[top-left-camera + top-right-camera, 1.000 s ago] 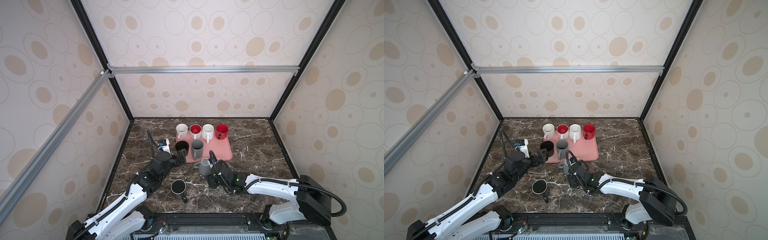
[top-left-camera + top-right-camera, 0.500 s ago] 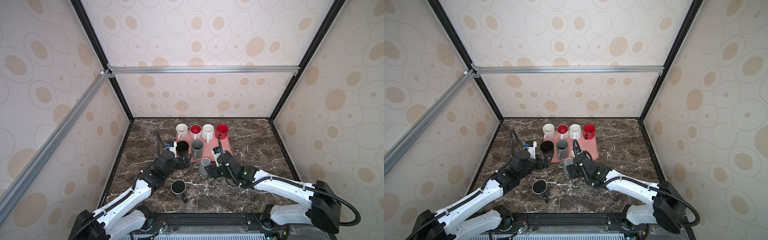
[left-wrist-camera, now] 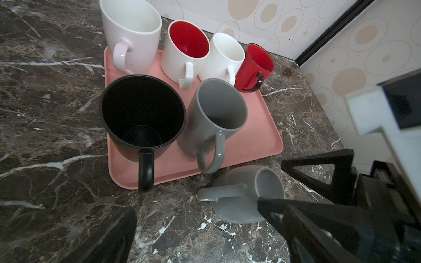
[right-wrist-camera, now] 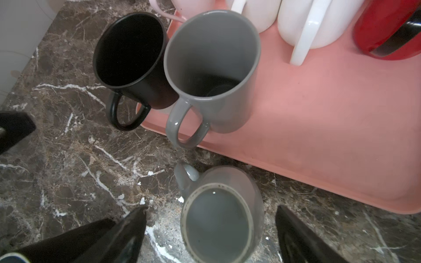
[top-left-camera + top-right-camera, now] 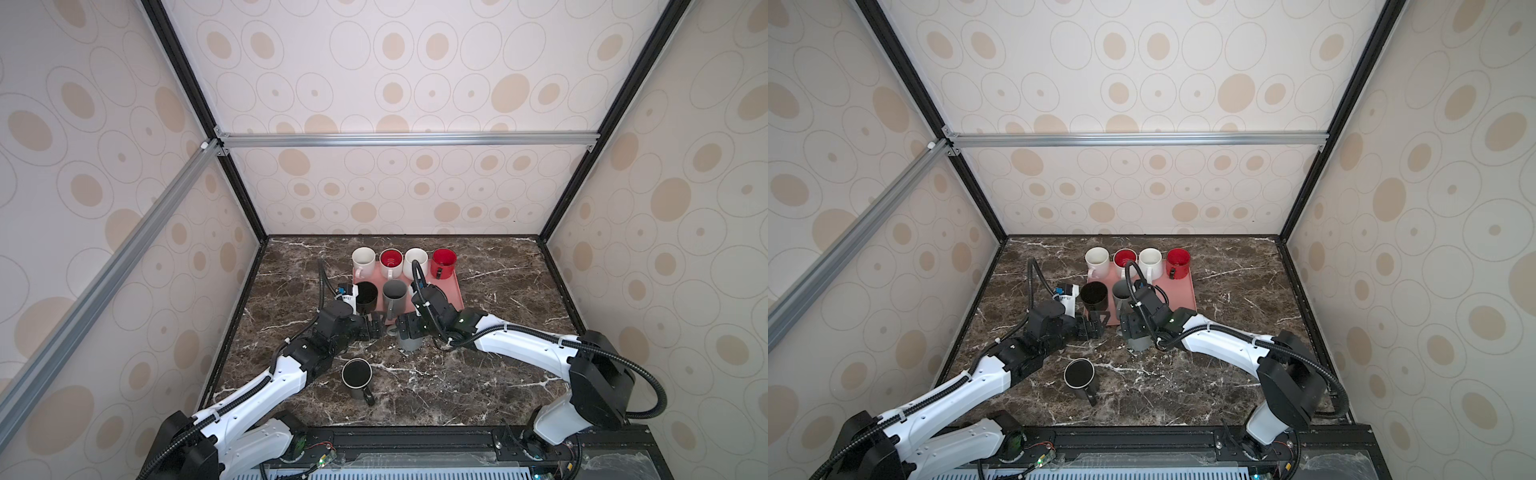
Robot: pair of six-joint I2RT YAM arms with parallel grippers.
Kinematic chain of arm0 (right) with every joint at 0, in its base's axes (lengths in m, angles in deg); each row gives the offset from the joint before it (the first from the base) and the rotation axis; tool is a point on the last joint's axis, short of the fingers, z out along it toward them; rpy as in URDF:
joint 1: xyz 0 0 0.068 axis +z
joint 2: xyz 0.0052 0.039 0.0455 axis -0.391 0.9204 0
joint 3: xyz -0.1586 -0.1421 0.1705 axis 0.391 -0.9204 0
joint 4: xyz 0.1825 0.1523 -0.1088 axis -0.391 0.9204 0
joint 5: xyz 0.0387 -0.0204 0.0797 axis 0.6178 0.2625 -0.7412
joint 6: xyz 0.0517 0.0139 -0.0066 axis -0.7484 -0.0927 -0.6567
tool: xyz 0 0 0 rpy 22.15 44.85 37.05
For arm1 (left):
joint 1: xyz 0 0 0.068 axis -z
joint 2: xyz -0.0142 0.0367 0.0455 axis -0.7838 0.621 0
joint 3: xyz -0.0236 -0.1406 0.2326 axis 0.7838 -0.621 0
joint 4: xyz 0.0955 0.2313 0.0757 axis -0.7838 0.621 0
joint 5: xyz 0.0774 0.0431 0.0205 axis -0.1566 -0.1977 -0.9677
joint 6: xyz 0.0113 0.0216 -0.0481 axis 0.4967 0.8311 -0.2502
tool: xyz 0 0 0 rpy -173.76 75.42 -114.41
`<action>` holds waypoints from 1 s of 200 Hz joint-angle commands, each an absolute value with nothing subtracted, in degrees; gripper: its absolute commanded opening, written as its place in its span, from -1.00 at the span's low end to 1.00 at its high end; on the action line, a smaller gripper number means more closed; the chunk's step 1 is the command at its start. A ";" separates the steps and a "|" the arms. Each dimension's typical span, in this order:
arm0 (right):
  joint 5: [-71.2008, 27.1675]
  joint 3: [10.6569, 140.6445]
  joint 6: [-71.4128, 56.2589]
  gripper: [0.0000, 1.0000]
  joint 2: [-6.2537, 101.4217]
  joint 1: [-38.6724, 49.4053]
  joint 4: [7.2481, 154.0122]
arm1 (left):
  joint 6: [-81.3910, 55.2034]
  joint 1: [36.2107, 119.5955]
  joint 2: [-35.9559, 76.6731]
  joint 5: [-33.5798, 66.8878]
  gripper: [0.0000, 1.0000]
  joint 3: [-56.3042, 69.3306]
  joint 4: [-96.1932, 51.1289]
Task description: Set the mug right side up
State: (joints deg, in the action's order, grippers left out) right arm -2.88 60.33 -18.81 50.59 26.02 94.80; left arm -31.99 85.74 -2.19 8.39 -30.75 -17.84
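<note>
Just off the pink tray's (image 5: 453, 291) near edge, the right gripper (image 4: 211, 208) has opened over the grey mug (image 4: 218, 223).
The grey mug stands base-up on the bench (image 5: 478, 374). The right gripper's fingers (image 4: 127, 225) have spread within the last second and now flank its base, gripping nothing. The left gripper (image 5: 372, 326) waits fully spread and empty by the tray's near-left corner. The flip looks unstarted; closing on the mug seems next.

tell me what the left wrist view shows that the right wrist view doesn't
Left wrist only: the back-row mugs' open mouths, such as the red mug. Right wrist only: clear gaps between the upside-down gray mug and both sides of the open right gripper. Both: that mug on the marble table, black mug and upright gray mug on the pink tray.
</note>
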 commanded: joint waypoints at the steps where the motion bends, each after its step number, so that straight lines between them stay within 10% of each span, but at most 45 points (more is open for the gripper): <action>1: -2.20 61.33 -20.00 0.73 51.97 25.41 98.01 | -31.73 85.48 -3.22 7.63 0.99 -28.84 -18.01; 113: -12.29 54.30 -7.83 0.22 46.23 21.29 101.71 | -29.27 85.46 -1.29 11.79 0.99 -27.88 -18.45; 162: -15.67 48.61 -2.80 0.22 39.24 19.44 105.45 | -26.70 86.14 1.57 15.94 0.96 -26.43 -18.74; 200: -15.64 45.95 -5.36 0.59 34.71 19.52 103.19 | -21.20 90.26 6.97 16.52 0.94 -22.84 -16.30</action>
State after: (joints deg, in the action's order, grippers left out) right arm -14.82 47.87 -5.10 37.71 19.66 101.71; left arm -26.84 87.86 4.21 15.07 -27.12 -17.62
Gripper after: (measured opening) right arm 0.772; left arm 0.973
